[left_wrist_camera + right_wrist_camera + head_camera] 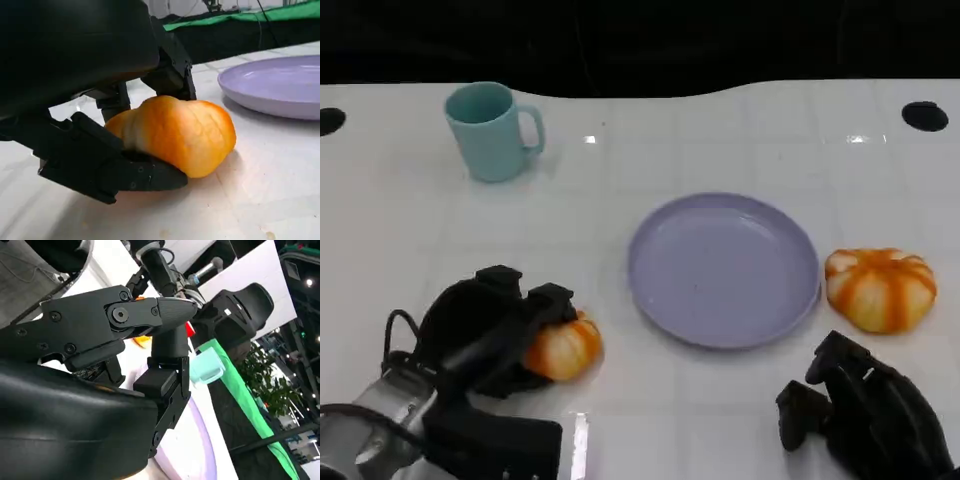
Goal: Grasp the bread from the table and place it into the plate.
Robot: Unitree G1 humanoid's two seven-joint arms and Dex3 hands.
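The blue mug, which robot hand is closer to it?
Left. The left hand sits below the mug on the same side of the table, wrapped around a bread roll. The right hand is far across, past the plate.

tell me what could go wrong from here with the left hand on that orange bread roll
1. The left hand holds the orange bread roll only at one end while it still rests on the white table; it could slip out when lifted.
2. The round lilac plate lies close by, so a low carry might bump its rim.
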